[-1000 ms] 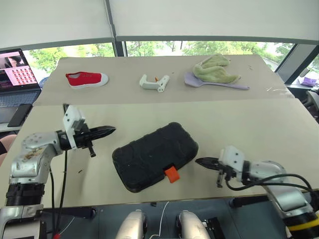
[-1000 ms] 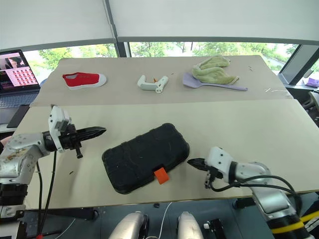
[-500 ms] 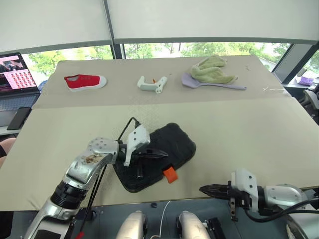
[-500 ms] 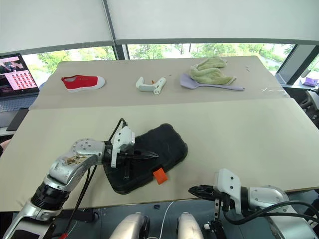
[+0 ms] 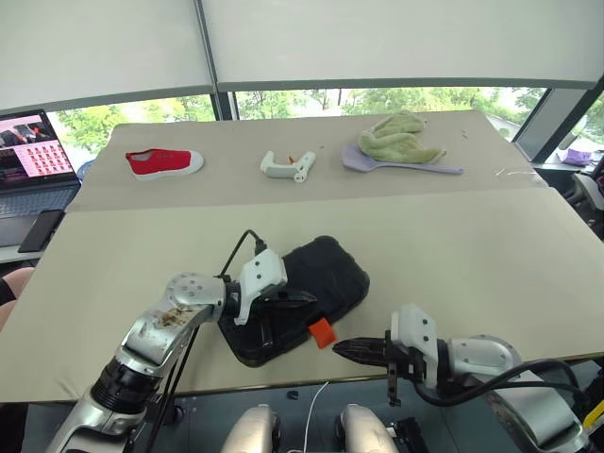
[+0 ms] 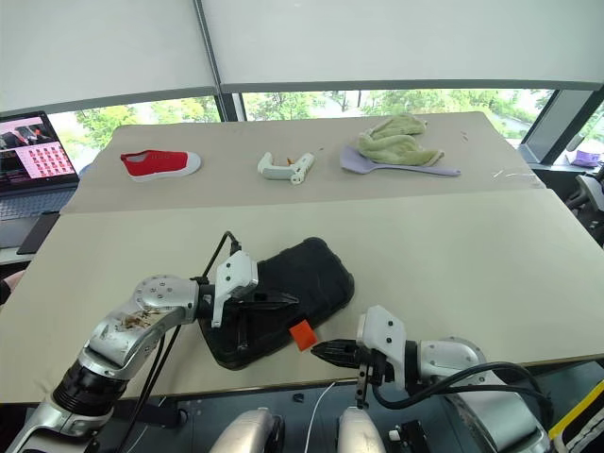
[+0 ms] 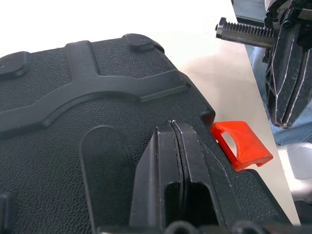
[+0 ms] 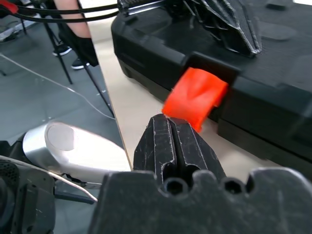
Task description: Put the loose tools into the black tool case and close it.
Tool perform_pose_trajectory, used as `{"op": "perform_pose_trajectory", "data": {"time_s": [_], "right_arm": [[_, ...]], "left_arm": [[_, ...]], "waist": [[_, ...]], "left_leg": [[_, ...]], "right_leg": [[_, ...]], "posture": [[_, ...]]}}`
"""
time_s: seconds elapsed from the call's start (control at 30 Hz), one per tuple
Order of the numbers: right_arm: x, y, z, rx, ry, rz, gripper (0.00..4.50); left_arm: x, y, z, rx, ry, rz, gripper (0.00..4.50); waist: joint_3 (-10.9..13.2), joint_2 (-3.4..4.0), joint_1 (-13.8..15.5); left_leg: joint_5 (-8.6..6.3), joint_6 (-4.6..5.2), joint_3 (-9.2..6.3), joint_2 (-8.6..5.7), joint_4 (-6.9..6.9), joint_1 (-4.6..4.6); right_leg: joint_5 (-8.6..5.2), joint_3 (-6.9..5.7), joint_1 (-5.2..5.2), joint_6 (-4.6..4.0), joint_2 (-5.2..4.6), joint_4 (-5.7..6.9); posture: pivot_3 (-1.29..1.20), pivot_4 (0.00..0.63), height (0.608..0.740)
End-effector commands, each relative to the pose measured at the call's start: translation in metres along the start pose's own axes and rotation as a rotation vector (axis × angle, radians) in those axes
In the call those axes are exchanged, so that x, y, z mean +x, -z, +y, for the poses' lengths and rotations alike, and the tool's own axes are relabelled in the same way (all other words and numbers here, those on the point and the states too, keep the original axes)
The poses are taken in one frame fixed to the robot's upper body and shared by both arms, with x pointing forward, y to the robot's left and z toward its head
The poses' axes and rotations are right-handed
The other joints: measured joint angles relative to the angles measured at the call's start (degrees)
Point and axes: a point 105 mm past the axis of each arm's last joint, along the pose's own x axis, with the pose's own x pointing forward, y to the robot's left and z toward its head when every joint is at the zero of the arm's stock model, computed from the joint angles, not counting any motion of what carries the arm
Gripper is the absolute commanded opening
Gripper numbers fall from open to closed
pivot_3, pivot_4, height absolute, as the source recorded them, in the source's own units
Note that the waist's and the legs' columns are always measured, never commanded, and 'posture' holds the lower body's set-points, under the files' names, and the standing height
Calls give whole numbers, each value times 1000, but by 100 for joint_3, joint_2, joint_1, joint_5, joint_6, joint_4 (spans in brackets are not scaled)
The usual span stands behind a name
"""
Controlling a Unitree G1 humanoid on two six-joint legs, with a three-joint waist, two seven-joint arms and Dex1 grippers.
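Near the front edge of the table [image 5: 491, 245], the black tool case [image 5: 326, 274] is seen lying closed and askew, its orange latch [image 5: 323, 331] sticking out toward the robot. The left gripper [image 5: 300, 298] is held over the lid with its fingers pressed together on nothing, seemingly resting on the shell. The right gripper [image 5: 342, 348], fingers likewise pinched together and empty, is pointed at the latch from just beside it, tip near but apart. Farther back a red shoe [image 5: 163, 162], a white glue gun [image 5: 288, 167] and a green cloth [image 5: 396, 140] are laid out.
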Motion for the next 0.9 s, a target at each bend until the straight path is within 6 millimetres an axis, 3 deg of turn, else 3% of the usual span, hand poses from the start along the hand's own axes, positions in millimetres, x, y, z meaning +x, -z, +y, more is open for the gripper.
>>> {"op": "perform_pose_trajectory", "data": {"time_s": [0.03, 0.37, 0.73, 0.9], "right_arm": [[9, -8, 1, -38, -13, -39, 0], [25, 1, -5, -45, 1, -33, 0], [38, -6, -8, -77, 8, -104, 0], [45, -10, -9, -64, 19, -159, 0]], "left_arm": [[-7, 46, 2, -154, -41, 131, 64], [-20, 57, 7, -187, -90, 158, 64], [-25, 64, 7, -205, -109, 182, 64], [-35, 78, 21, -221, -227, 266, 64]], "waist": [[-1, 1, -12], [-11, -3, -61], [-14, 0, -89], [-14, 0, -76]], "left_leg": [[0, 0, 0, 0, -1, 2], [0, 0, 0, 1, -5, 17], [-1, -2, 0, 14, -19, 67], [-2, -2, -1, 15, -20, 72]], "right_leg": [[0, 0, 0, 0, 0, 0], [0, 2, 5, -1, 0, 4], [-8, 2, 46, -9, 7, 3], [-11, 1, 51, -7, 6, 3]], "posture": [[0, 150, 740], [0, 150, 740], [0, 150, 740], [0, 150, 740]]}}
